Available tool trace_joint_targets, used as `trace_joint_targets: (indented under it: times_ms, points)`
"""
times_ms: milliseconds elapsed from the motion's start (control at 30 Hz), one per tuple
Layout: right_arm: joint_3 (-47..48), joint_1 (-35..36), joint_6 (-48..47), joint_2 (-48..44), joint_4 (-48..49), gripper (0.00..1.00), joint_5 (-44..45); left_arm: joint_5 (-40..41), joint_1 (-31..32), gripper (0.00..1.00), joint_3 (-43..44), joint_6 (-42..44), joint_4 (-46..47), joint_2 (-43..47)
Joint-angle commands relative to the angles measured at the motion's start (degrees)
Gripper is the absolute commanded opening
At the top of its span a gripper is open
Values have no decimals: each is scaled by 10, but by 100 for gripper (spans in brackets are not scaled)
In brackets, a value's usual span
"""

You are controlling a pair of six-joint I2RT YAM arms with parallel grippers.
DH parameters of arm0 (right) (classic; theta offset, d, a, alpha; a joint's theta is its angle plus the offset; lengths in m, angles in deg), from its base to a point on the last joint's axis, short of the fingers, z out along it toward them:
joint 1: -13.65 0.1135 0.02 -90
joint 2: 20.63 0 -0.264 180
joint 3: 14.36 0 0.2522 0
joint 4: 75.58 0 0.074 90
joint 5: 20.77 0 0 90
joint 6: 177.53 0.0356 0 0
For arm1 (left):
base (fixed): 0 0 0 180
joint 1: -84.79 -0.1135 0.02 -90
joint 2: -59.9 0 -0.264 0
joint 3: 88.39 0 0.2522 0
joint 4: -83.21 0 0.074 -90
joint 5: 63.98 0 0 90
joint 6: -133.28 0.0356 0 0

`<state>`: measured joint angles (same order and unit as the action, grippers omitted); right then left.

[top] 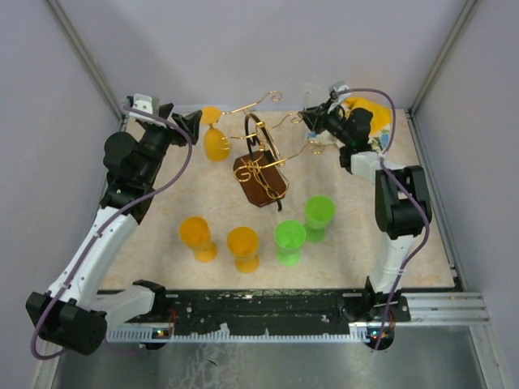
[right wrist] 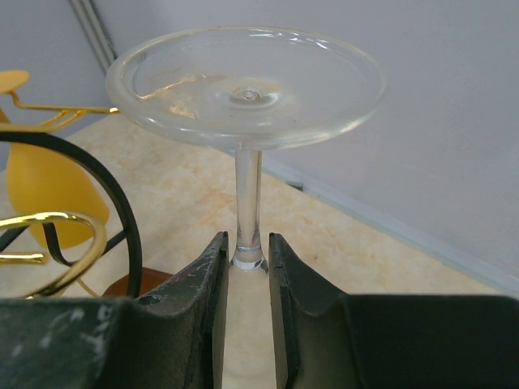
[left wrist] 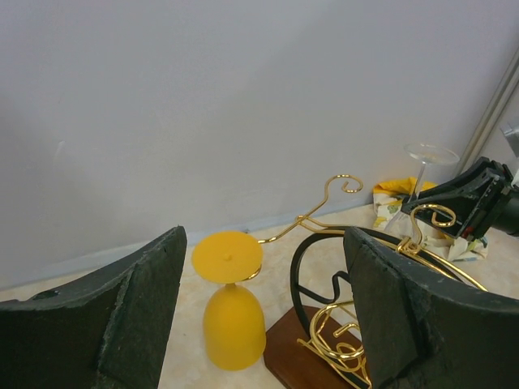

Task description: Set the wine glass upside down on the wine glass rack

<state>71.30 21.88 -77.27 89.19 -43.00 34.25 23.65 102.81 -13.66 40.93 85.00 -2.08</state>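
Note:
The wine glass rack point(top: 261, 166), gold wire arms on a dark brown wooden base, stands at the back middle; it also shows in the left wrist view point(left wrist: 324, 356). A clear wine glass point(right wrist: 246, 85) is upside down, foot up, with its stem between the fingers of my right gripper point(right wrist: 247, 243). That gripper point(top: 318, 121) is shut on it just right of the rack's right arms. A yellow glass point(top: 216, 142) hangs upside down on the rack's left arm point(left wrist: 233, 324). My left gripper point(top: 190, 121) is open and empty, a little way from the yellow glass point(left wrist: 263, 239).
Two orange goblets point(top: 197, 237) point(top: 243, 247) and two green goblets point(top: 289, 241) point(top: 318, 216) stand in front of the rack. A yellow patterned cloth point(top: 369, 109) lies in the back right corner. Walls close in the back and both sides.

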Motion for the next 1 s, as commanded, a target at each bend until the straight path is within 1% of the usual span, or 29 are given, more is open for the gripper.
trace_joint_targets:
  times_ms: [0,100,333,733,967]
  points:
    - [48,13,-4,22,77,6,-42,6,3,84,-6,13,21,-4]
    - [59,22,-22,39,84,7,-52,11,3,84,-7,18,21,-3]
    - [85,24,0,85,162,10,-96,17,2,84,-11,23,22,-2]
    - [143,35,1,135,159,12,-151,17,1,85,-9,26,26,-11]
    - [195,36,53,177,190,12,-195,20,0,85,-9,30,27,-16]
